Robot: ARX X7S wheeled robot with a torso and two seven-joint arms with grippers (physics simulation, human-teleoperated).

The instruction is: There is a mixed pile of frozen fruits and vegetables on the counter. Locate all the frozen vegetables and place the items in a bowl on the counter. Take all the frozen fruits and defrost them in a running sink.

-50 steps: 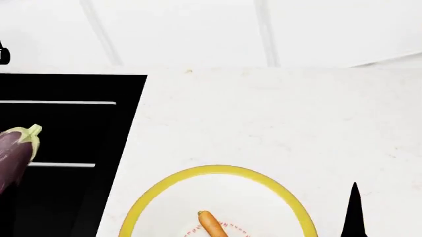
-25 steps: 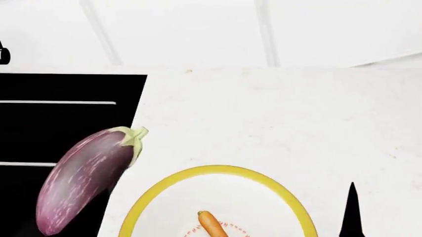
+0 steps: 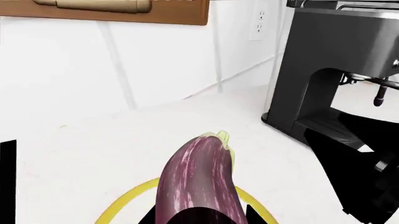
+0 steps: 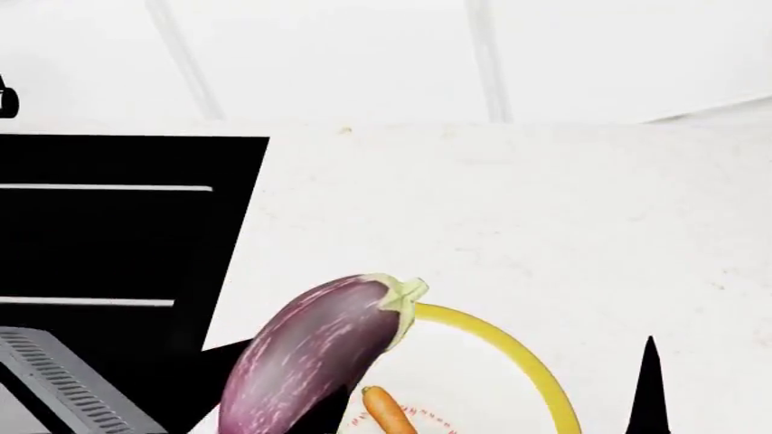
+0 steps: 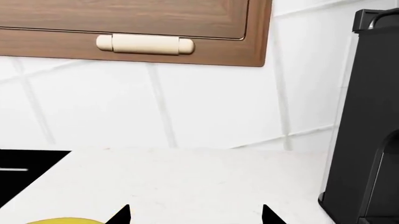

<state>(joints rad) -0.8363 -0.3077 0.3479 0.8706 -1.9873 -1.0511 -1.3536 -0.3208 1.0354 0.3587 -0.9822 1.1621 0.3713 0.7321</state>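
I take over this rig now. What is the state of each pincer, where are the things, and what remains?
Left pincer: shut on the eggplant, held over the bowl rim.
Right pincer: open, holding nothing, beside the bowl.
Bowl on the counter holds a carrot.
Sink: no fruit visible in it.
Left: release the eggplant into the bowl; fruits are out of view.

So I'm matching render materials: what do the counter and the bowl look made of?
The counter looks like matte white stone, going by its faint speckles. The bowl looks like glazed ceramic, with a smooth yellow rim and white inside, though glossy plastic is possible.
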